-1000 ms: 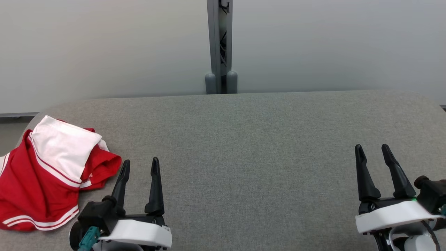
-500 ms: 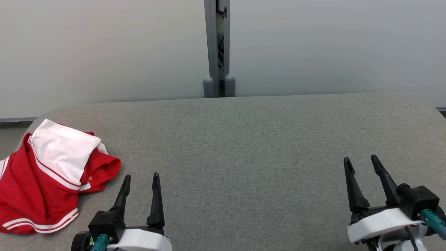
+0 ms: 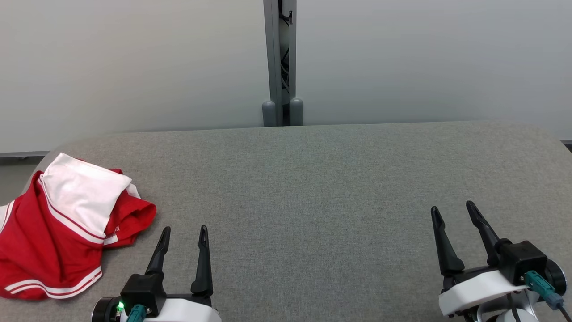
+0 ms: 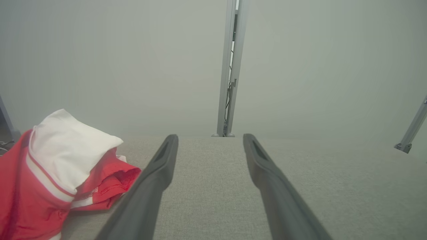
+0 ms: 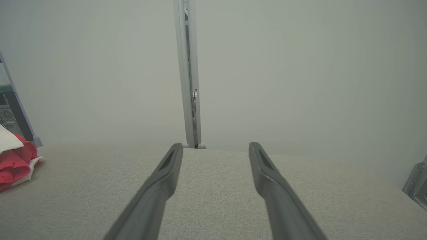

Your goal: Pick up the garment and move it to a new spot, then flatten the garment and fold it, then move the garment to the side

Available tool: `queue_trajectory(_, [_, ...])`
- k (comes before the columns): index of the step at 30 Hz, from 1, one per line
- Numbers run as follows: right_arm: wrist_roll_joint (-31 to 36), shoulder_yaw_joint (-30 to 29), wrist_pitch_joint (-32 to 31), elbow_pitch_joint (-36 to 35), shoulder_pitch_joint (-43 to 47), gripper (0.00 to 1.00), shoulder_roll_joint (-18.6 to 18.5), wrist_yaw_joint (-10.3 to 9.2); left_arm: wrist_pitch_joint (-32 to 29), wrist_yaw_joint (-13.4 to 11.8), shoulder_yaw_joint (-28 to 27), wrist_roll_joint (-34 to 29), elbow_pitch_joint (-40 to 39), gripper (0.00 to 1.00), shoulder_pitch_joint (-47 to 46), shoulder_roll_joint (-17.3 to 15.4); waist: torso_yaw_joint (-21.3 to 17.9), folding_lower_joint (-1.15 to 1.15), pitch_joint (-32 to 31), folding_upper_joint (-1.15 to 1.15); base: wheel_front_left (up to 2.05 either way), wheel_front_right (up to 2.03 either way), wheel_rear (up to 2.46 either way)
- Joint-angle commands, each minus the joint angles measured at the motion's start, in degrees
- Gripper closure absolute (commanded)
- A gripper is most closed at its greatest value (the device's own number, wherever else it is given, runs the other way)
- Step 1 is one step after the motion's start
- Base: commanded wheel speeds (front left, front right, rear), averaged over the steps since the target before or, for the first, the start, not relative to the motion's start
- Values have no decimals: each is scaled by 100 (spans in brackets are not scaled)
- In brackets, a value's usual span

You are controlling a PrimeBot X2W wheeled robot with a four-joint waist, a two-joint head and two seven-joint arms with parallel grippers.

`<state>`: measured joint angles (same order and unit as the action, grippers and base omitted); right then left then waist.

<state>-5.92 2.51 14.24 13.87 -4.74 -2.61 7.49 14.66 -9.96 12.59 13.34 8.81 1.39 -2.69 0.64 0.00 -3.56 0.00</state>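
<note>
A red and white garment [image 3: 58, 228] lies crumpled at the table's left edge, a white panel folded over the red cloth. It also shows in the left wrist view as the garment [image 4: 50, 186] and at the far left of the right wrist view as the garment [image 5: 15, 158]. My left gripper [image 3: 184, 230] stands open just right of it, well above the grey table [image 3: 313, 188], with nothing between its fingers. My right gripper [image 3: 452, 210] is open over the table's right part, far from the cloth. Both open gaps show in the wrist views, left gripper [image 4: 208, 138] and right gripper [image 5: 216, 146].
A grey metal post [image 3: 281, 62] rises behind the table's far edge at the middle, in front of a pale wall. The table's rounded corners fall away at far left and far right. A slanted metal strut [image 4: 412, 128] stands off to the right.
Both grippers have sunk slightly, staying open. The head camera tilted slightly. The garment lies as before.
</note>
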Motion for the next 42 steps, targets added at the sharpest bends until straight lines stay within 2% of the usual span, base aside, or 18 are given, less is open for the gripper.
queue_trajectory(1, [124, 23, 79, 40, -53, 0, -51, 0, 35, 12, -7, -122, 13, 0, 38, -33, 2, 0, 1, 0, 0, 0, 0])
queue_trajectory(5, [160, 31, 124, 119, -78, 0, -52, 0, 60, 36, 10, -193, 79, 0, 32, -34, 11, 0, 1, 0, 0, 0, 0])
queue_trajectory(13, [-178, -15, 101, 359, -124, 0, -48, 0, 58, 102, 1, -73, 162, 0, -30, -34, 38, 0, 2, 0, 0, 0, 0])
queue_trajectory(27, [-243, 36, 101, 356, -97, 0, -47, 0, 54, 151, 14, -15, 251, 0, -70, -33, 113, 0, -9, 0, 0, 0, 0])
queue_trajectory(35, [-314, 230, 101, 224, 21, 0, -45, 0, 54, 162, -2, -62, 227, 0, -103, -33, 647, 0, 13, 0, 0, 0, 0])
queue_trajectory(42, [-418, 335, 101, 115, 123, 0, -41, 0, 53, 198, -92, -161, 224, 0, -14, -33, 1459, 0, -32, 0, 0, 0, 0])
